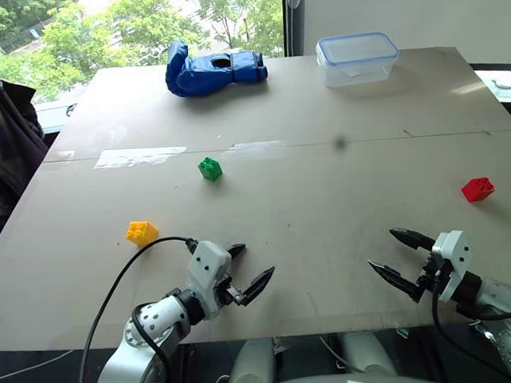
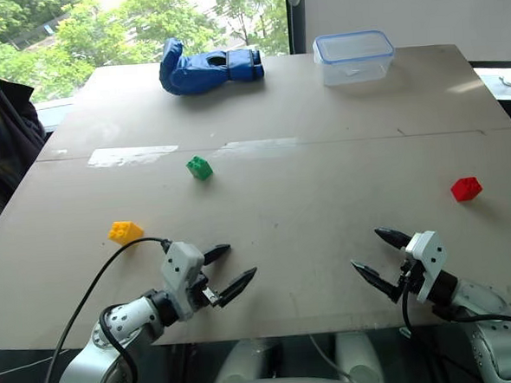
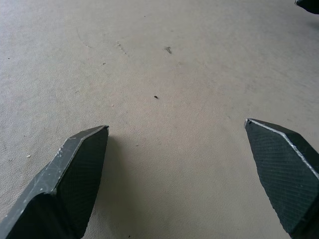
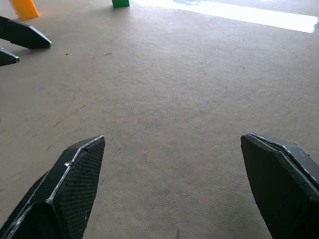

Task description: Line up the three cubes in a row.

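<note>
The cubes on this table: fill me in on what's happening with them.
Nothing is being handled yet. The yellow cube, green cube and red cube lie scattered and far apart on the table, not in a row. The left gripper and right gripper both hover near the table's front edge with jaws open and empty. The yellow cube is nearest the left gripper, the red nearest the right. A blue glove and a clear lidded container sit at the far end.

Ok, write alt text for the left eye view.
Three cubes lie scattered on a table: yellow cube, green cube, red cube. The left gripper and right gripper hover open near the front edge.
</note>
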